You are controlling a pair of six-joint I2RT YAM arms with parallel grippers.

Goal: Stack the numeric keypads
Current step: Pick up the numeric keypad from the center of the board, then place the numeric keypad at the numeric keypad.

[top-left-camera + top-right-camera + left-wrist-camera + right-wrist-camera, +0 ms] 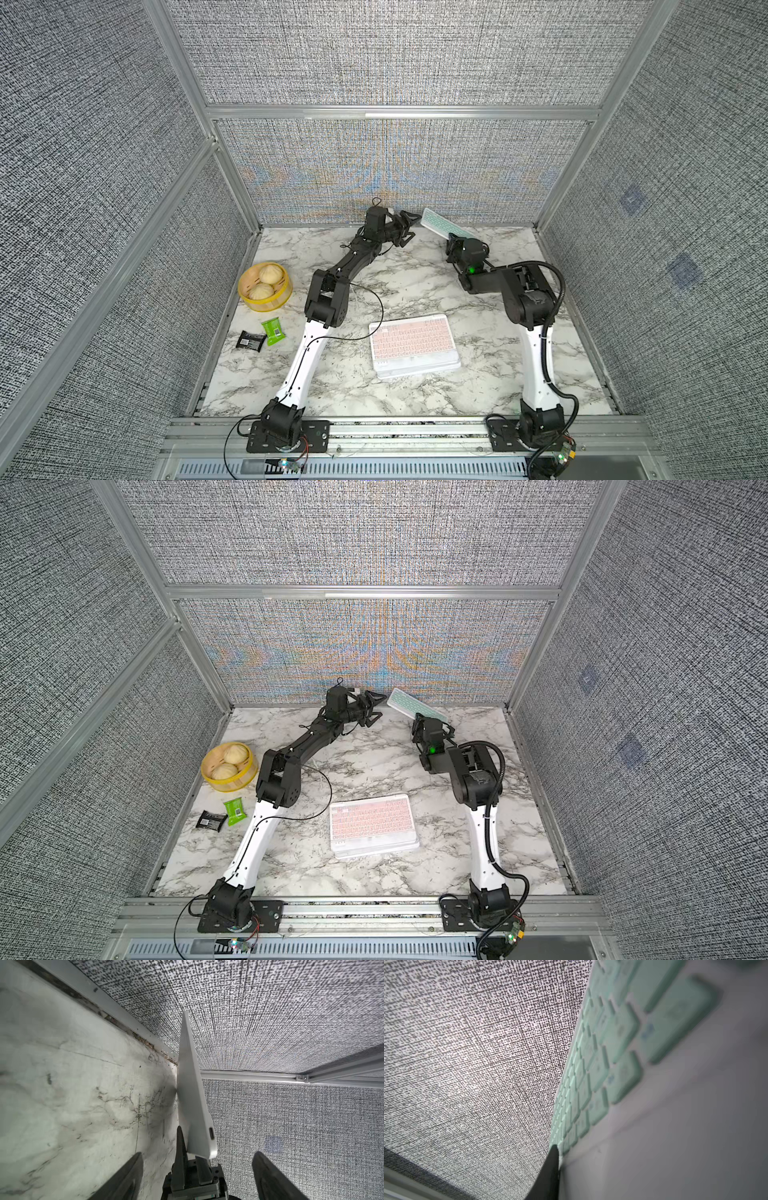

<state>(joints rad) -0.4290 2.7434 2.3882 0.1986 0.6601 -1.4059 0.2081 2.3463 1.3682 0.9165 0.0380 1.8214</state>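
Note:
A mint green keypad is held tilted above the table's far edge, close to the back wall. My right gripper is shut on its near end. The right wrist view shows its green keys beside one dark finger; the other finger is hidden. My left gripper is open just left of that keypad, not touching it. Its wrist view shows the keypad's white underside. A pink keypad tops a stack of keypads mid-table.
A yellow bamboo steamer with two buns stands at the left edge. A green packet and a black packet lie in front of it. The back wall rises directly behind both grippers.

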